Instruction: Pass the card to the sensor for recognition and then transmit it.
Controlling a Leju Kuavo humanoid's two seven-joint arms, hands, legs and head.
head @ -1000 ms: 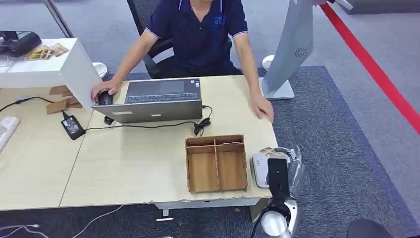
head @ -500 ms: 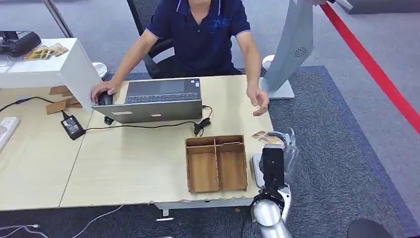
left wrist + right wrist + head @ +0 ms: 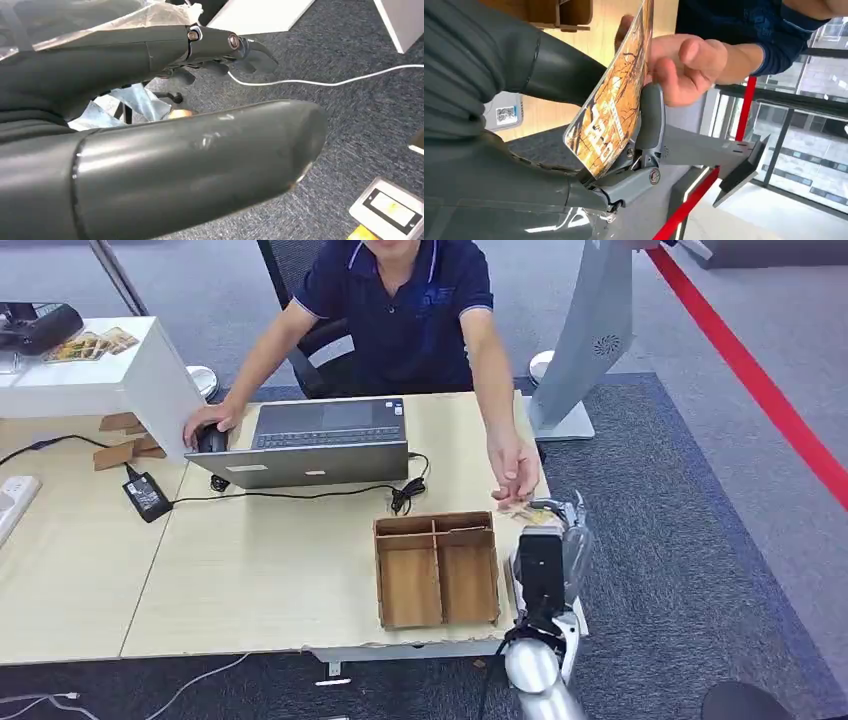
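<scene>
My right hand (image 3: pixel 562 532) holds a brown-and-gold printed card (image 3: pixel 616 100) between thumb and fingers, raised beyond the table's right front corner. The card (image 3: pixel 530 511) points toward the person seated behind the table. The person's hand (image 3: pixel 513 475) reaches down to the card but does not yet grip it. The white sensor (image 3: pixel 504 115) with a QR label lies on the table under my forearm, its edge (image 3: pixel 512 570) peeking out. My left hand (image 3: pixel 150 130) hangs over the carpet, fingers apart, holding nothing.
A wooden divided tray (image 3: pixel 437 570) sits just left of my right arm. A laptop (image 3: pixel 320 440), mouse and cables lie at the table's back, with the person's other hand on the mouse (image 3: pixel 212 438). A grey kiosk stand (image 3: pixel 590 330) rises at the right.
My right hand has lifted the card off the sensor and moved it forward. The person's hand left the table edge, came toward the card and is now right by it.
</scene>
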